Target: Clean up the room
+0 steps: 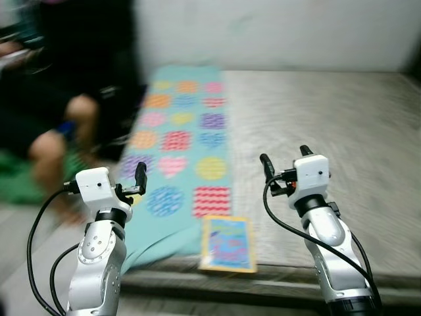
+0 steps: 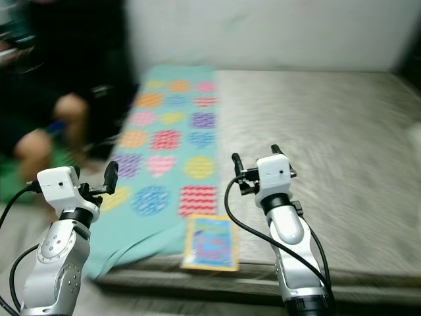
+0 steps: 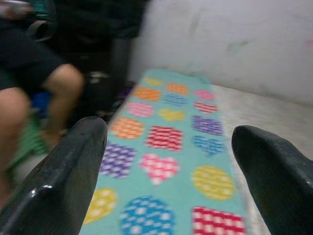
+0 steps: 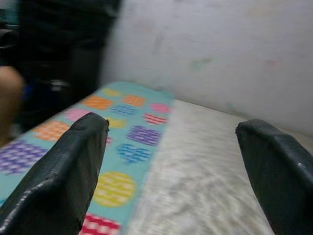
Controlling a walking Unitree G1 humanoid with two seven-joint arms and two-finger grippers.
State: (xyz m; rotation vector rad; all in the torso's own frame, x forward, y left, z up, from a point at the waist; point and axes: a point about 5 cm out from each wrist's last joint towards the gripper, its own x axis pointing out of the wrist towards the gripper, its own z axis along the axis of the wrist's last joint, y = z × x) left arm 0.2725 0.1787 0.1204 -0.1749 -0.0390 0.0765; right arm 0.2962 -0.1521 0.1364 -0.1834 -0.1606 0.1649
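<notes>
Likely target: the colourful book [image 1: 227,244], lying flat at the near edge of the grey mattress [image 1: 342,125]. It overlaps the near end of the teal patterned blanket [image 1: 187,141]. It sits below and between the two grippers, nearer the right one, touching neither.

Right gripper [image 1: 286,160]: fingers spread wide, nothing between them, hovering above the mattress just past and right of the book. In its wrist view the fingers [image 4: 68,166] frame the blanket edge and bare mattress.

Left gripper [image 1: 139,179]: held over the blanket's outer edge, left of the book. Its wrist view shows the fingers [image 3: 68,171] well apart, also empty.

Step in hand, my read: approach. Frames are motion-blurred, so let the view settle before reaching.

Doing it well:
- The book lies flat, so a straight top-down pinch has little to bite on. Better to come at the edge that overhangs the mattress lip and close over cover and spine.
- The right gripper is closer, so use it. Drop and pull back toward the body.
- Keep clear of the blanket fold under the book, or cloth comes up with it.
- A person [image 1: 59,125] sits beyond the left gripper. Keep that arm in.

Containers: no bin, box or basket can be made out, so the drop-off point is unknown from here.
</notes>
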